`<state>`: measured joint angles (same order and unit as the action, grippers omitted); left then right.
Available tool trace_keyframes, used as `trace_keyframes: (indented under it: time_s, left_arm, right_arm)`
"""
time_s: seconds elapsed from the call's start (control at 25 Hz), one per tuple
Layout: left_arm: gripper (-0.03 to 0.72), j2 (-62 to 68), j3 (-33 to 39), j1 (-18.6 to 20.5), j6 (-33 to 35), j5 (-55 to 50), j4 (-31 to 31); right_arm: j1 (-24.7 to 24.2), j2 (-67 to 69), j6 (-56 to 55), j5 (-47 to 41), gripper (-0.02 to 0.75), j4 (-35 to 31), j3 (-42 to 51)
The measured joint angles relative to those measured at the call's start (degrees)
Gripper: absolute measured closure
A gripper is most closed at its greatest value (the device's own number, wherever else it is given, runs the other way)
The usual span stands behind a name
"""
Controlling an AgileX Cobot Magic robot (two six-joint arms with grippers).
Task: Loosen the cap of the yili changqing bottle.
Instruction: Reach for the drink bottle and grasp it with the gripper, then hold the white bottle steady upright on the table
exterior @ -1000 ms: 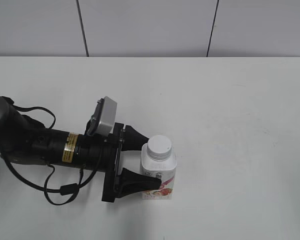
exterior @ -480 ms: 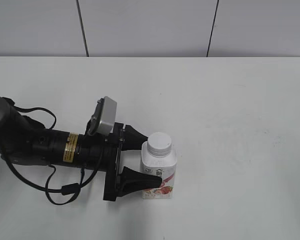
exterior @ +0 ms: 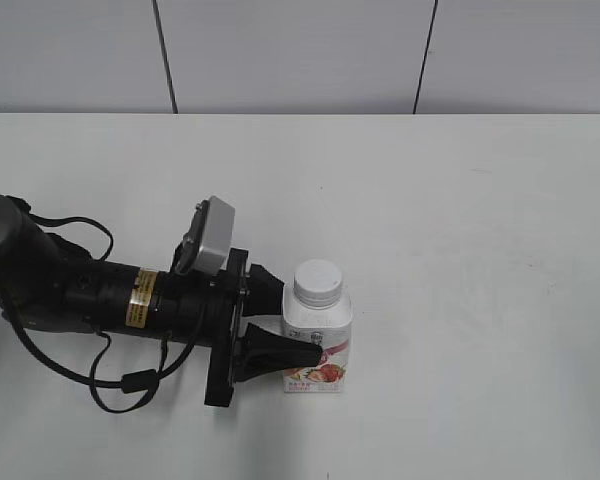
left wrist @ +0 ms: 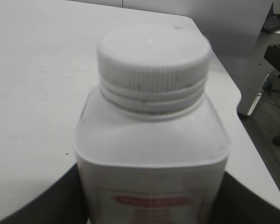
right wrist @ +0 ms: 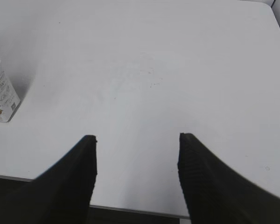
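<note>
The yili changqing bottle [exterior: 317, 335] is seen standing upright on the white table [exterior: 460, 220], toward the near edge and a little right of centre in the exterior view. It is flanked by the left gripper [exterior: 280, 325], which is brought in horizontally from nine o'clock. One finger is laid behind the body at about eleven o'clock, the other pressed along the label side at about seven o'clock. The jaws look closed down onto the bottle's body, with the white sides pinched between the dark fingers at the bottom corners of the left wrist view. The hold is placed low, on the body rather than the neck, and that is judged deliberate: the cap [left wrist: 154, 58] is left entirely free above the grip, so the bottle can be braced against turning.

The cap is shown seated on the neck, its ribbed rim clear and nothing touching it. No loosening is judged to be under way yet.

The right gripper [right wrist: 137, 158] is held well apart, out at three o'clock from the bottle, its fingers spread wide with only bare table between them. Nothing is carried by it. It is presumably kept free for the twist itself.
</note>
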<state>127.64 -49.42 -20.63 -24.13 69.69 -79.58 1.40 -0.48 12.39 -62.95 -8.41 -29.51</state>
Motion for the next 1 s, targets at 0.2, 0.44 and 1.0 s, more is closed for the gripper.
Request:
trace_keyframes:
  time_s: [0.2,0.44,1.0]
  left_arm:
    - [0.315,-0.07,-0.37,0.00,0.00,-0.32,0.01]
    - [0.319,-1.31,-4.59,0.80,0.00,-2.11,0.09]
    - [0.322,2.93,-14.43,5.14,0.25,-2.76,-2.57]
  right_arm:
    - [0.00,0.00,0.00,0.00,0.290,0.00,0.00]
    - [0.00,0.00,0.00,0.00,0.290,0.00,0.00]
    - [0.00,0.00,0.00,0.00,0.290,0.00,0.00]
